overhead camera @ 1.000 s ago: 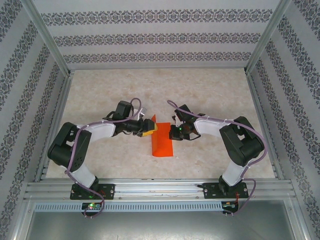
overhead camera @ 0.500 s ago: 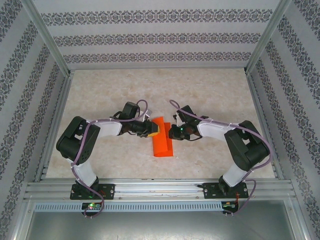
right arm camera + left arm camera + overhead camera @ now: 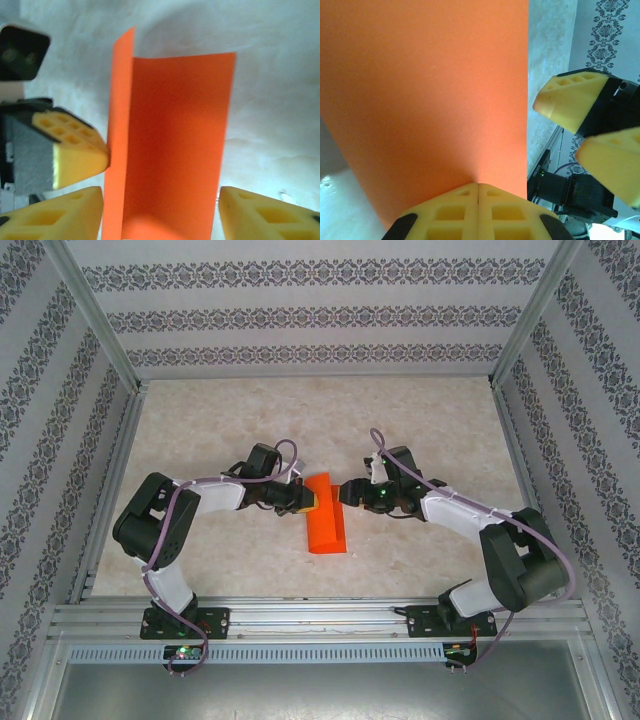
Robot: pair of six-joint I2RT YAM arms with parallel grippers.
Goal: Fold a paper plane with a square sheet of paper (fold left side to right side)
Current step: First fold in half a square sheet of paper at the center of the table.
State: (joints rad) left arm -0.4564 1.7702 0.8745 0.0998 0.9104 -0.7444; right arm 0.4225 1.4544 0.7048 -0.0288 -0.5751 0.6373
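Between the left gripper's [image 3: 478, 187] pads: nothing, closed tips pressing on the square sheet of paper [image 3: 430, 90] | right gripper [image 3: 160, 200]: jaws wide, straddling the folded sheet, holding nothing

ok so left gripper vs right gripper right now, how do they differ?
Left gripper is shut, pressing on the orange paper at its raised flap; right gripper stands open, holding nothing. Left comes at the paper from the left, right from the right. Both are yellow-tipped, near the paper's far end.
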